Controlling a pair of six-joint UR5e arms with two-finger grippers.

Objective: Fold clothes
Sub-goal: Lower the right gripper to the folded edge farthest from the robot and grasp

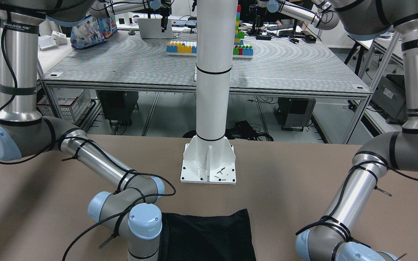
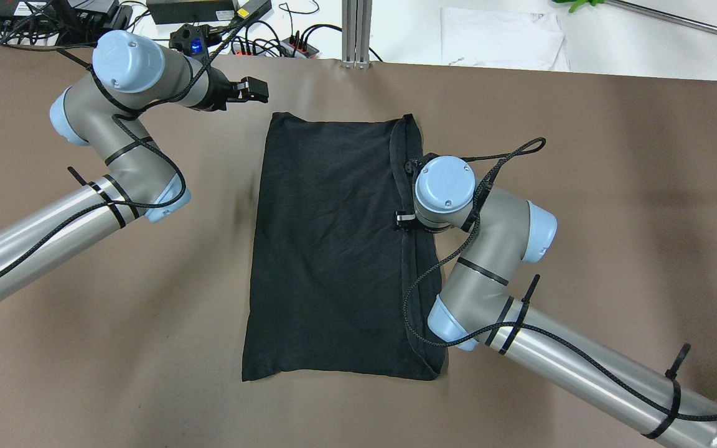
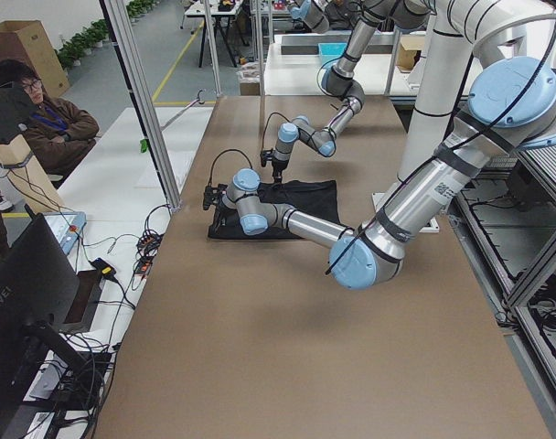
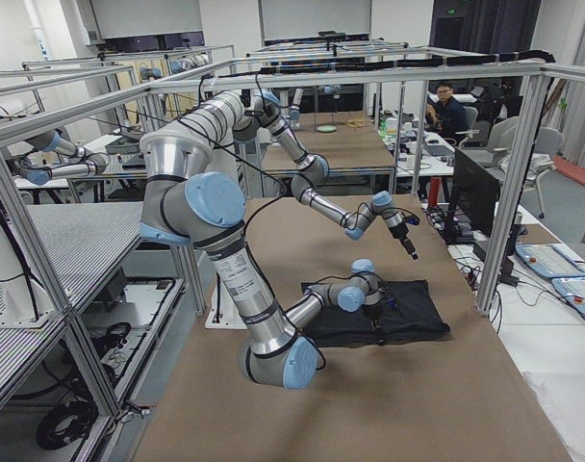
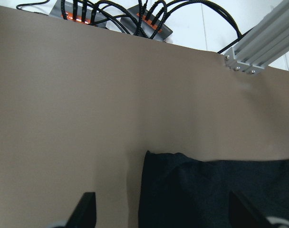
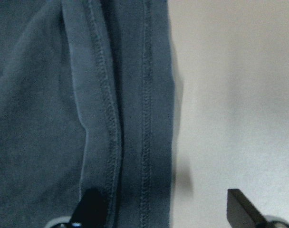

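Note:
The black garment lies flat on the brown table as a long folded rectangle. No white logo shows. It also shows in the front view. My left gripper is open and empty, hovering just beyond the garment's far left corner, its fingers spread wide. My right gripper is open, pointing down over the garment's hemmed right edge. One finger is over the fabric, the other over bare table. Its wrist hides it from overhead.
The robot's white pillar base stands behind the garment. Power strips and cables and an aluminium post line the table's far edge. A seated person is beyond that edge.

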